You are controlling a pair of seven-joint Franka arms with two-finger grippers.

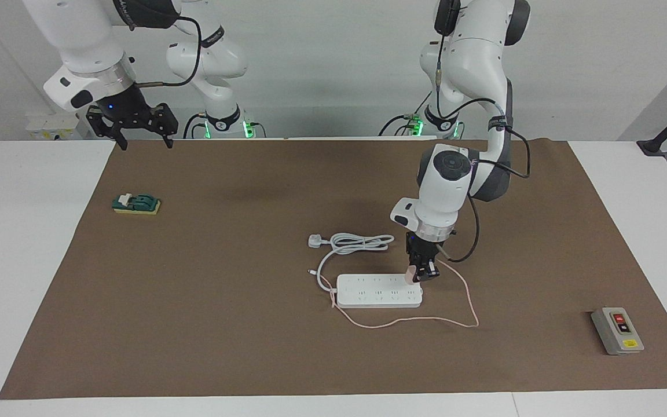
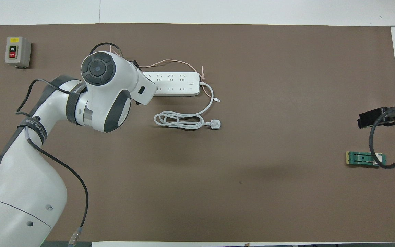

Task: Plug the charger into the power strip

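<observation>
The charger (image 1: 411, 274), a small pink cube, sits pinched in the left end effector (image 1: 420, 276) right over the power strip (image 1: 378, 291) at the end toward the left arm. It looks light and hard, so holding its flat sides seems best, while its thin pink cable (image 1: 472, 310) is floppy and drags on the worktop (image 1: 241, 324). The right end effector (image 1: 132, 128) waits with fingers wide, up over the mat's right side, about midway between front and back.

My arms are glossy white shells with dark grey joint bands and round grey end caps. Black cables loop along them, strapped by lettered black bands. My left gripper (image 1: 422, 272) and right gripper (image 1: 134, 124) are black; green lights glow at both bases.
</observation>
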